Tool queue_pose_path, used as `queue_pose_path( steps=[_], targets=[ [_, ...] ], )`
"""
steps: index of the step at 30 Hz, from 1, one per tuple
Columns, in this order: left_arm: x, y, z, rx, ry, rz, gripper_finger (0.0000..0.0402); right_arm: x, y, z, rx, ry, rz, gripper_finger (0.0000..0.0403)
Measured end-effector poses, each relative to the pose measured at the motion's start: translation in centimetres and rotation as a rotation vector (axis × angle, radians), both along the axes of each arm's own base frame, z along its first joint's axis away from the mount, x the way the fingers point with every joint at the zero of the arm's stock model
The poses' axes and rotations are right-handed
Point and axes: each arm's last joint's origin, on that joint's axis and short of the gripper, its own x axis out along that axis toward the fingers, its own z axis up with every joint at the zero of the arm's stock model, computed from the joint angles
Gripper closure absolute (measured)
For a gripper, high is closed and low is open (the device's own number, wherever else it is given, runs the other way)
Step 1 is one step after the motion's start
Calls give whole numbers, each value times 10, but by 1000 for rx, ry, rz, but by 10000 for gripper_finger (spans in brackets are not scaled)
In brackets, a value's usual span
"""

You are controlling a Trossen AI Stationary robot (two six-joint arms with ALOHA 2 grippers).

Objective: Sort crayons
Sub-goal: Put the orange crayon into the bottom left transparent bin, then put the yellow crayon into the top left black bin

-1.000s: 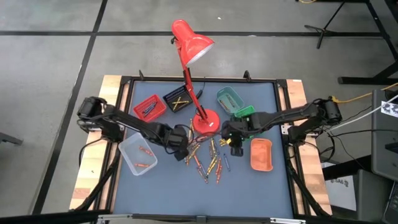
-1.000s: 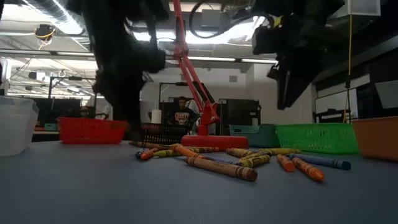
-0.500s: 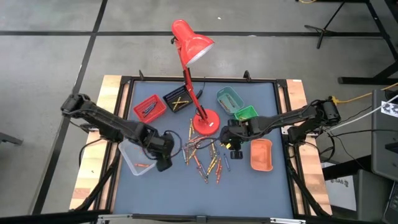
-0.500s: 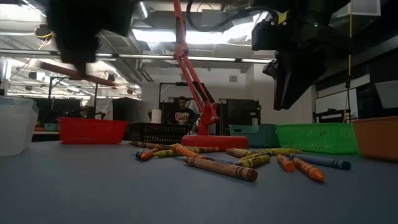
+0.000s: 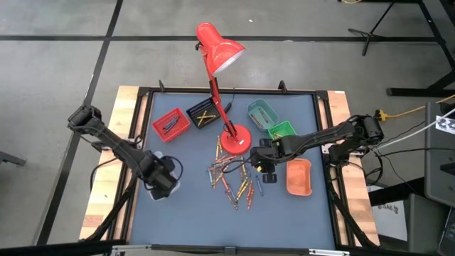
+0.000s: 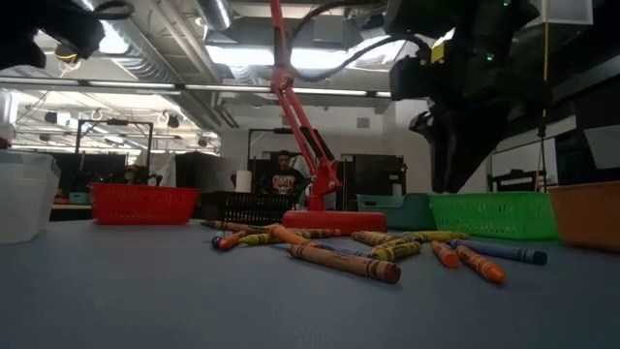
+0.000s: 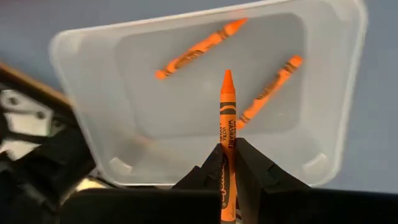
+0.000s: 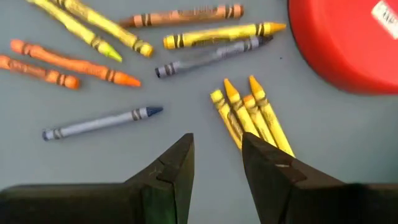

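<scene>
Several crayons [image 5: 231, 178], orange, yellow, green and blue-grey, lie loose on the blue mat in front of the red lamp's base [image 5: 234, 139]. My left gripper [image 7: 227, 163] hangs over the clear tray [image 7: 323, 93] at the table's left, shut on an orange crayon [image 7: 227, 118]. Two orange crayons [image 7: 199, 46] lie flat in that tray. My right gripper [image 8: 217, 155] stands open above the right side of the pile, pointing steeply down, with a bunch of yellow crayons [image 8: 249, 112] just beyond its fingertips. It touches nothing. My left gripper pinches the orange crayon's wrapped body [image 7: 227, 152] between its two fingers. The fingers point down from above, and the crayon lies along them. Its pointed tip [image 7: 227, 76] sticks out past the fingertips toward the tray floor. The crayon is lifted clear of the tray.
A red tray [image 5: 169, 122] and a black tray [image 5: 202, 114] stand at the back just left of the lamp, a teal tray [image 5: 261, 112] and a green tray [image 5: 281, 129] just right of it. An orange tray [image 5: 298, 176] sits right of my right gripper. The lamp's stem [image 5: 217, 92] rises mid-table.
My left gripper has risen from the left side of the crayon pile and swung toward the table's left edge, carrying the orange crayon until it hangs over the clear tray. It has also turned to point straight down.
</scene>
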Motion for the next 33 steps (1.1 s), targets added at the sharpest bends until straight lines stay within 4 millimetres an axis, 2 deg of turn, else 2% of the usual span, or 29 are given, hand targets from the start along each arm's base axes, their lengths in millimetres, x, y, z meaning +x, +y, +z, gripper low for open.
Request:
queue_pose_path(
  steps=[15,27,33],
  targets=[
    [-4,-6,0,75,-50,26,321,8,1,-33,-32,117,54,269],
    [9,-8,0,166,-260,16,316,9,1,-36,-42,121,77,269],
    [12,-9,0,166,-303,19,316,9,0,-36,-95,116,88,269]
  ],
)
